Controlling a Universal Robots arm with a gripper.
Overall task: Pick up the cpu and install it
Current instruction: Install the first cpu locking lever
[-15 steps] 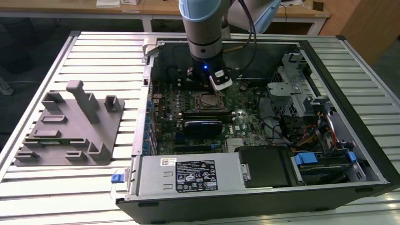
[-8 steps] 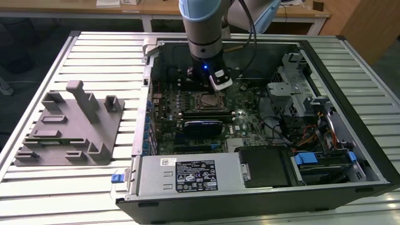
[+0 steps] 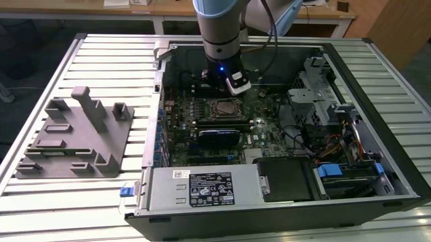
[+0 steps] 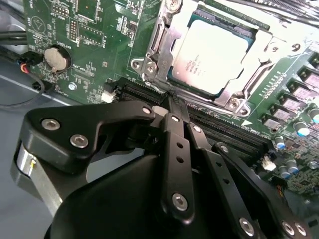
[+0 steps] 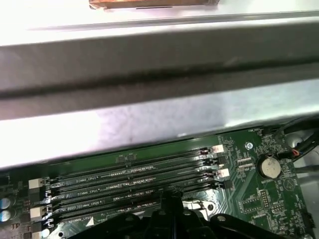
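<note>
One arm, one gripper, one open computer case point(image 3: 377, 101) on a slatted table point(image 3: 101, 55). Going across the exterior view from its left: a grey plastic tray point(image 3: 70, 138) with upright posts lies on the slats, well apart from the case. Next comes the case itself, lying on its side, with the green board point(image 3: 269, 121) inside. My arm point(image 3: 219, 25) comes down from above into the far part of the case, and my gripper point(image 3: 225, 88) hangs low over the board, just beyond the socket. Drive bays and bundled cables point(image 3: 330, 146) fill the case toward the exterior view's right, and a grey power supply point(image 3: 202, 189) sits along the near edge.

Cpu point(image 3: 221, 107): seated in the socket on the board, near the middle of the case. In the second wrist view the cpu point(image 4: 212, 57) lies flat inside the metal socket frame point(image 4: 154, 47), silvery top up, frame around it. I am not holding it.

My gripper point(image 4: 172, 99) in the second wrist view: fingers point(image 4: 174, 117) drawn together at the tips, nothing between them, poised over the black memory slots point(image 4: 229, 132) just beside the socket. In the first wrist view the memory slots point(image 5: 129, 181) run in parallel rows, a round coin battery point(image 5: 269, 167) sits off their end, and the grey case wall point(image 5: 149, 99) rises behind.
</note>
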